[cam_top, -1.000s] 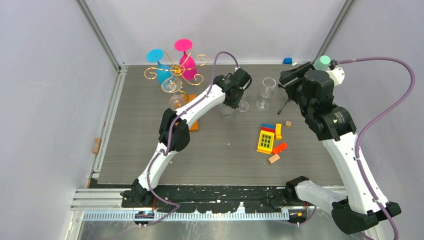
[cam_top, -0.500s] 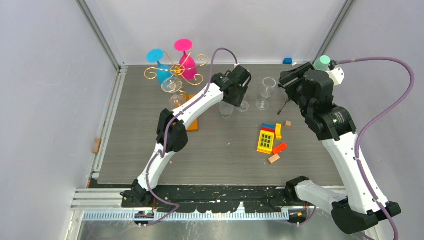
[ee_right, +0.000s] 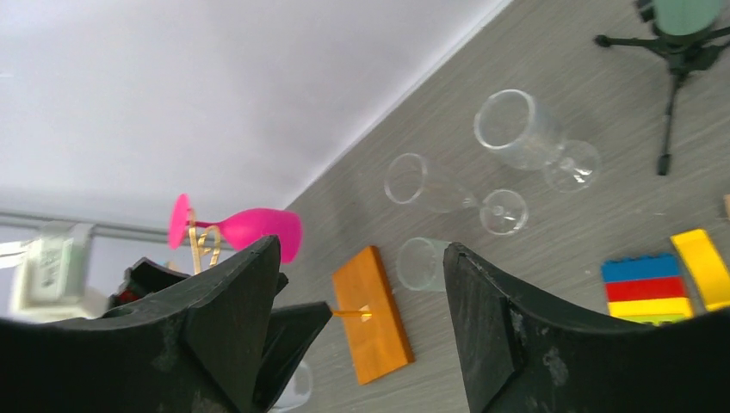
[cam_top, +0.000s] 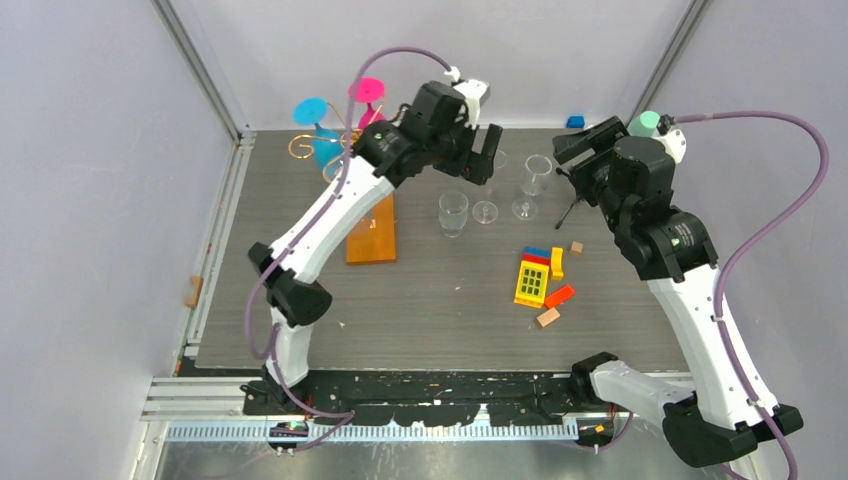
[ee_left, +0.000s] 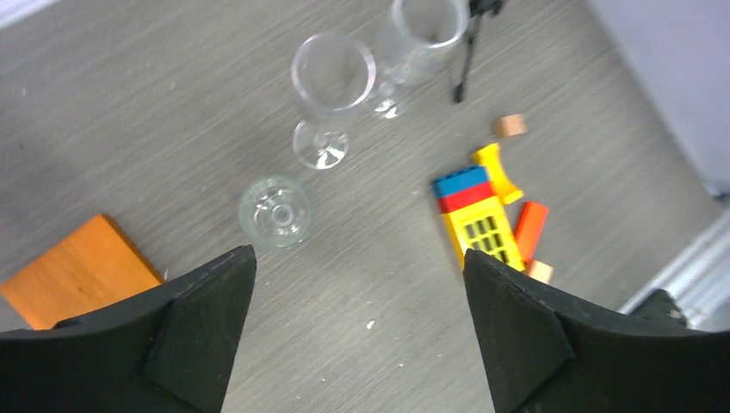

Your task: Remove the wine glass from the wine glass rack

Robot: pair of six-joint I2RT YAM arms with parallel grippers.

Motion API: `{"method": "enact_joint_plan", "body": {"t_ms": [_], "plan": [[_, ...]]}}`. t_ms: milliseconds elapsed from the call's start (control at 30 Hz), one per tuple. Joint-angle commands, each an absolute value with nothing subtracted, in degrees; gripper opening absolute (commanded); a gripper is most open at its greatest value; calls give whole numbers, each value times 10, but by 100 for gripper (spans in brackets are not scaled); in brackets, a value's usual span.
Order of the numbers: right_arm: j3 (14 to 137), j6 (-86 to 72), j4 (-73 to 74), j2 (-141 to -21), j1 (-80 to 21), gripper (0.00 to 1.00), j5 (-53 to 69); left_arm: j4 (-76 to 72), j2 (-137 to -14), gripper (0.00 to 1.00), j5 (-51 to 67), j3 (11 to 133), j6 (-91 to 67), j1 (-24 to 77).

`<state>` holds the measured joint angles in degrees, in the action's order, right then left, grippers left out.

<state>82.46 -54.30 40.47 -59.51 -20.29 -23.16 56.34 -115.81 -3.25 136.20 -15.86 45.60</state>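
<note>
Left gripper (cam_top: 481, 160) hung open, empty; wine glass rack (cam_top: 370, 235) stood left of it, near the desk's (cam_top: 450, 300) far-left corner; pink wine glass (cam_top: 367, 89) hung foot-up; left arm looked nearer; right gripper (ee_right: 361, 243) open too.

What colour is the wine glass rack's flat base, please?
The base is orange-brown, clearest in the right wrist view.

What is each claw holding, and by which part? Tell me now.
Nothing is held. The left claw and the right claw both stand open, with nothing between their fingers.
</note>
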Motion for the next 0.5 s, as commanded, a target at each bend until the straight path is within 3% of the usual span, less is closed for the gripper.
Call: {"method": "enact_joint_plan", "body": {"t_ms": [0,267,467], "plan": [[862,-553,347,-588,-205,76,-177,502,-1064,97,51,1355,-126,438],[833,-567,249,-607,-205,84,-30,468,-963,100,69,1321,-126,366],[857,-660,161,-719,-207,69,226,471,-909,100,23,1271,-179,274]]}}
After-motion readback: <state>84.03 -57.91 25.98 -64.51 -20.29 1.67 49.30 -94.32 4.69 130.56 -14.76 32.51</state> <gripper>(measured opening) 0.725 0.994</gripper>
